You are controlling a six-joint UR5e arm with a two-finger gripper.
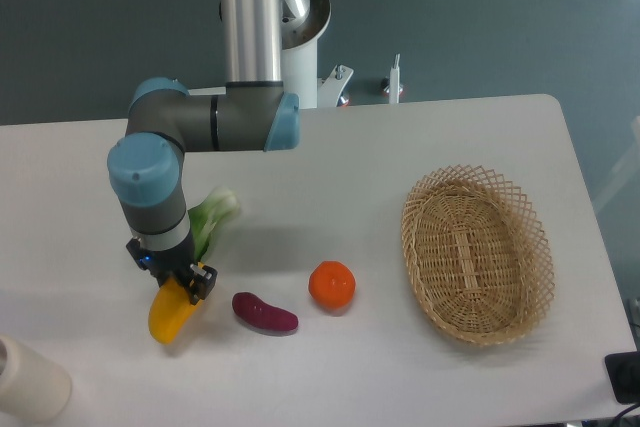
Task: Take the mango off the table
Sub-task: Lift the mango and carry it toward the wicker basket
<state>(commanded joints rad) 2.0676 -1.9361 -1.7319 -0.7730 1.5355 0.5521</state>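
Hand (pixel 172 280) pinching the mango's (pixel 170 312) upper end, front-left on the desk (pixel 400 137). Sweet potato (pixel 264 312) just right of it, orange (pixel 332 285) further right, basket (pixel 476 254) far right, greens (pixel 214 215) behind the hand.

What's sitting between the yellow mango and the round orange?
In the camera view, a small purple sweet potato lies on the table between the mango and the orange.

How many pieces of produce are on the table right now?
4: the mango under the gripper, leafy greens behind the arm, a sweet potato and an orange mid-table. None seems hidden.
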